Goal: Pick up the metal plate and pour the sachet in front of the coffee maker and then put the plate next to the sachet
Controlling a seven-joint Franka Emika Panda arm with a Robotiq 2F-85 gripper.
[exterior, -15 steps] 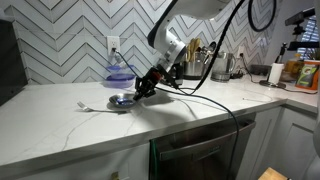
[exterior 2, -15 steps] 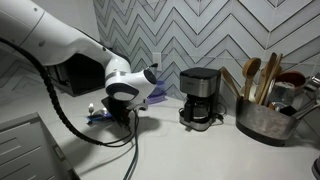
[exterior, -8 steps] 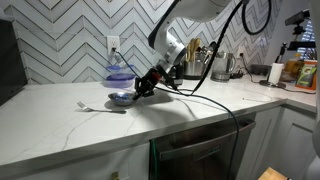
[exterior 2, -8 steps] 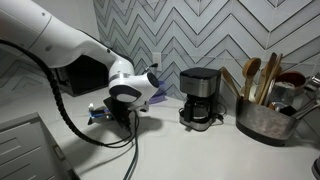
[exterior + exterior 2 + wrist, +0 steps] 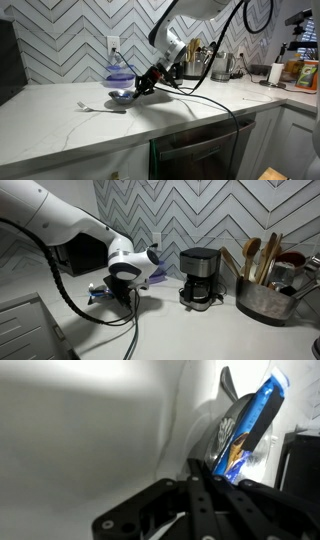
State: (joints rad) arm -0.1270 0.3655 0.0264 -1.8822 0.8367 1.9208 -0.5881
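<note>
Toward the back edge of the pale marble-look counter point(image 5: 60, 120), roughly midway along it: a small, shallow, round metal plate point(image 5: 120, 97) of dark grey shine, pinched at its rim by the black two-fingered pincer point(image 5: 141, 87). Clenched on that rim, to judge from the wrist view, with fingers drawn together at the near lip. A sideways edge grip rather than a grasp from above, probably chosen to leave the dish free for tipping by a roll of the wrist. Held low, close over the surface and perhaps barely clear of it; hard to say from either exterior view. Inside the dish, lying at a slant in the wrist view: a flat bright-blue printed sachet point(image 5: 252, 422), likely to slide at the first real tilt. Hence the need for a near-level carry. Further along the same back edge, well apart from the dish: the black boxy coffee maker point(image 5: 200, 276) with silver trim and dark carafe, with bare counter before it toward the front edge, room enough for both sachet and dish. Just beside the dish, nearer the front edge: a silver fork point(image 5: 97, 106). Behind, against the wall: a blue-purple bowl point(image 5: 118, 72). Early in the job, by the look of it — pour and set-down not yet done.
</note>
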